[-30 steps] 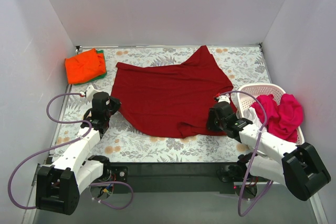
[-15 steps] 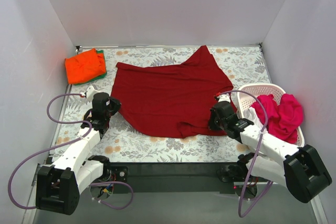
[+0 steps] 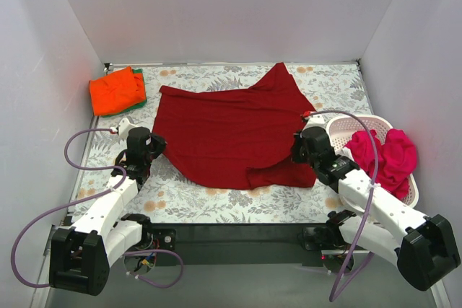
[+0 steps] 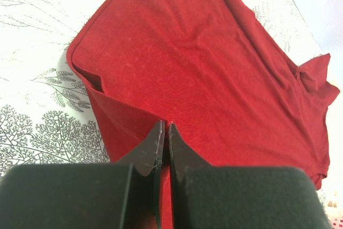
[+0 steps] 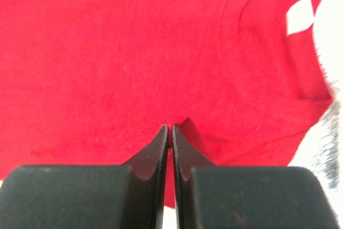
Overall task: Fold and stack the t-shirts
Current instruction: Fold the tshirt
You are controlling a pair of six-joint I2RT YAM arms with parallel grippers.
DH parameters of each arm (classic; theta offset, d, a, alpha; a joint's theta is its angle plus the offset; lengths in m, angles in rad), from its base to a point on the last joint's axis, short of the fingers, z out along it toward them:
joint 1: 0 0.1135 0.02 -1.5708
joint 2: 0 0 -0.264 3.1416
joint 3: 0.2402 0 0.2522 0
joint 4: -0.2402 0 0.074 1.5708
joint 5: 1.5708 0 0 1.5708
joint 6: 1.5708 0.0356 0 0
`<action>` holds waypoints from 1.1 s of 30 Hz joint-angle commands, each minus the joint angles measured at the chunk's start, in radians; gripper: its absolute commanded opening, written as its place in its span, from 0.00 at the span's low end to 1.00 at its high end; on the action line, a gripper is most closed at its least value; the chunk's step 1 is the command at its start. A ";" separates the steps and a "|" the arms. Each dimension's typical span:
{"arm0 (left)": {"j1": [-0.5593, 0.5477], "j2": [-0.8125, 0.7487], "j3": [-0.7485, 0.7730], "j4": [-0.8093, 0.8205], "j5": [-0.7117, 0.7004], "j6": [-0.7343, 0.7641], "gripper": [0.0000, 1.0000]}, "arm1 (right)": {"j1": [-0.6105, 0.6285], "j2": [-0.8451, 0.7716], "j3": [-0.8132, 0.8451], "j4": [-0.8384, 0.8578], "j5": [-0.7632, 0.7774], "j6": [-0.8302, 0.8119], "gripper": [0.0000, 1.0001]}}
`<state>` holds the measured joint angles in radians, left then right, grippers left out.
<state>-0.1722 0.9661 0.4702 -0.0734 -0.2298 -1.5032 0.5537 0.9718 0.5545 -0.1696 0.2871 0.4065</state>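
Note:
A large dark crimson t-shirt [image 3: 231,131] lies spread across the middle of the table. At its left edge my left gripper [image 3: 153,143] is shut on the cloth, the hem pinched between its jaws [image 4: 165,126]. My right gripper [image 3: 297,151] is shut on the crimson t-shirt [image 5: 134,63] at its near right edge, with cloth bunched at the tips [image 5: 170,127]. A folded orange t-shirt [image 3: 115,90] rests on a green one [image 3: 140,86] at the far left. Magenta-pink t-shirts [image 3: 382,155] fill a basket on the right.
The white basket [image 3: 348,125] stands close behind my right arm. White walls close in the table on three sides. Floral tablecloth [image 3: 216,203] shows bare in front of the crimson shirt.
My right gripper has closed on the crimson shirt's near right edge and moved up and away from me with it, lifting the cloth there. The left arm has not moved.

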 commanded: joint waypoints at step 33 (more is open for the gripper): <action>0.008 0.293 0.245 0.178 -0.103 0.093 0.00 | -0.221 0.235 0.312 0.208 0.064 -0.242 0.01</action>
<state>-0.1719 1.2503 0.6701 0.0612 -0.3058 -1.4384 0.3500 1.1801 0.7963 -0.0433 0.3553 0.1905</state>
